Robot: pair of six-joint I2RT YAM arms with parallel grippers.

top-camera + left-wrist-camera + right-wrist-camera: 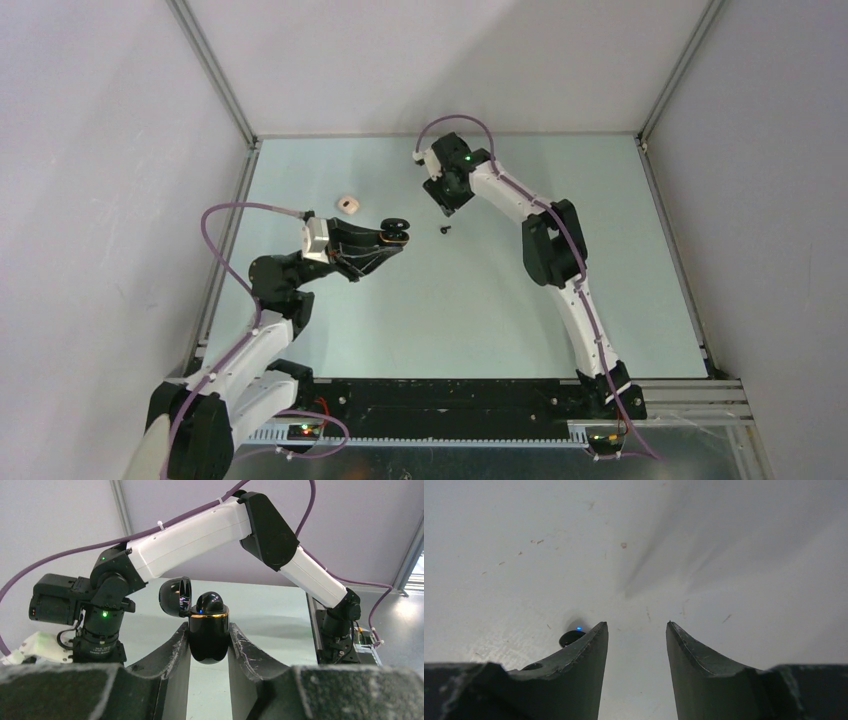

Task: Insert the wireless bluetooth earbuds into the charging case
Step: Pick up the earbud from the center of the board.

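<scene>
My left gripper (393, 236) is shut on the black charging case (209, 640), which it holds upright above the table. The case has a gold rim, and its lid (175, 597) is hinged open to the back. A black rounded earbud (212, 602) sits in its top beside a blue light. Another black earbud (445, 230) lies loose on the table just right of the case. My right gripper (446, 207) hovers close above it, open, with nothing between its fingers. In the right wrist view that earbud (570, 638) shows a blue light just outside the left finger (584, 655).
A small cream-white pebble-like case (347, 203) lies on the pale green table (470, 320) behind my left gripper. Grey walls with metal frame posts (215, 75) enclose the table on three sides. The right arm (200, 535) arches over the case in the left wrist view.
</scene>
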